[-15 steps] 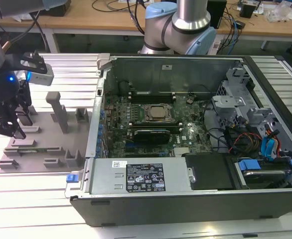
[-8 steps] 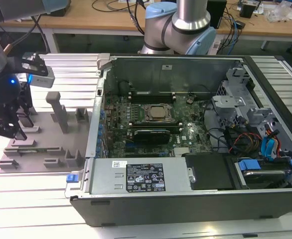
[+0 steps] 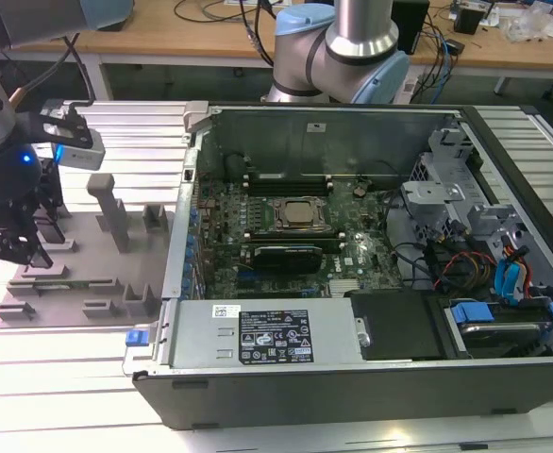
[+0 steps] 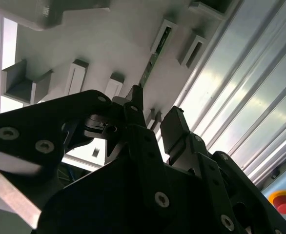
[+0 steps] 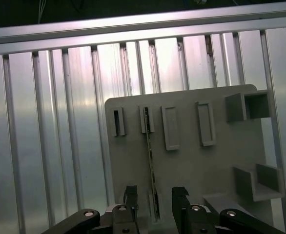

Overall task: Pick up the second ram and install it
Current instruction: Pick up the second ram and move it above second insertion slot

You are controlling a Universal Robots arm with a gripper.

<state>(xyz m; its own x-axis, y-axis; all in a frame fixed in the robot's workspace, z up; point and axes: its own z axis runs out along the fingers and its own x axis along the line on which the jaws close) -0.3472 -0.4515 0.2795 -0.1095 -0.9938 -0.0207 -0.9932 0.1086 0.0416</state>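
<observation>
Gripper [image 5: 155, 195] hangs over the grey holder plate [image 3: 97, 274], at the exterior view's left of the open computer case [image 3: 352, 236]. Its fingers [image 5: 179, 194] are apart and grip nothing, still above the memory stick [image 5: 151, 161]. The stick stands on edge in the plate's narrow slots [image 5: 147, 119], seemingly so that its flat faces are offered for clamping. Both its ends are in view. The fingers do not yet reach down its sides.

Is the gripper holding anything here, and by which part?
Nothing is held. The gripper has its fingers open above the second ram, which sits on edge in the grey holder.
</observation>
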